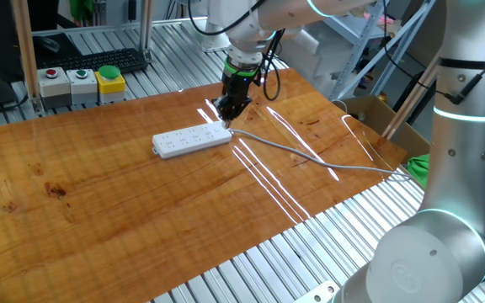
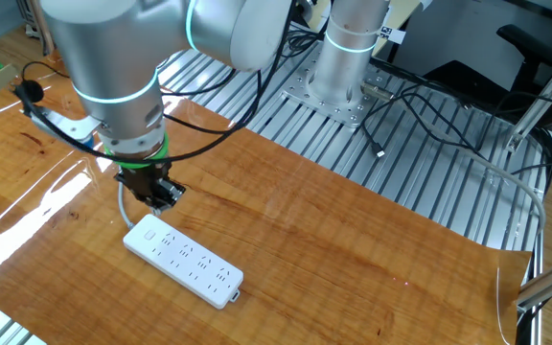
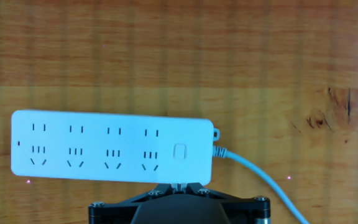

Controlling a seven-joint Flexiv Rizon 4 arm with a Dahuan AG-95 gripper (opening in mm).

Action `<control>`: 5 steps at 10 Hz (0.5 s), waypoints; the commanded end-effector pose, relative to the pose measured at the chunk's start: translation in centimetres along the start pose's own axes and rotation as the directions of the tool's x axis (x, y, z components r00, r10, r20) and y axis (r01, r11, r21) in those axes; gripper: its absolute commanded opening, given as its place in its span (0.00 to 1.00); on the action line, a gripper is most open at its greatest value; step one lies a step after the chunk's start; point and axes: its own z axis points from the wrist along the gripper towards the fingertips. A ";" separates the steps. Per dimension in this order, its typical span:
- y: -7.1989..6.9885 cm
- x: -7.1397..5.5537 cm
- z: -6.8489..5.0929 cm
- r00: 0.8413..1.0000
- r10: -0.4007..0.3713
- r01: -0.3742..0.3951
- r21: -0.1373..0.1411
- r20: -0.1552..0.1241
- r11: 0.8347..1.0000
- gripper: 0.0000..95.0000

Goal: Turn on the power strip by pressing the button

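The white power strip (image 1: pixel 192 140) lies flat on the wooden table (image 1: pixel 99 210), with its grey cable (image 1: pixel 310 157) trailing right. It also shows in the other fixed view (image 2: pixel 182 260) and in the hand view (image 3: pixel 110 146). The small button (image 3: pixel 179 152) sits at the strip's cabled end (image 2: pixel 148 233). My gripper (image 1: pixel 226 118) hangs just above that end, pointing down (image 2: pixel 161 199). In the hand view my gripper (image 3: pixel 179 185) has its fingertips together, just short of the strip's near edge and in line with the button. It holds nothing.
Red, green and yellow push-button boxes (image 1: pixel 82 82) and a keyboard (image 1: pixel 99 61) stand off the table's far left. A cardboard box (image 1: pixel 377 114) and a green item (image 1: pixel 419 167) sit at the right edge. The arm's base (image 2: pixel 348 57) and loose cables (image 2: pixel 420 105) lie beyond the table.
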 end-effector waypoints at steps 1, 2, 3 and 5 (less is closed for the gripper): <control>0.0 -0.1 0.1 1.000 0.011 -0.011 0.000 -0.004 1.000 0.00; 0.1 -0.1 0.1 1.000 0.017 -0.017 0.001 -0.010 1.000 0.00; 0.1 0.0 0.2 1.000 0.019 -0.019 0.006 -0.009 1.000 0.00; 0.1 0.0 0.2 1.000 0.018 -0.018 0.009 -0.005 1.000 0.00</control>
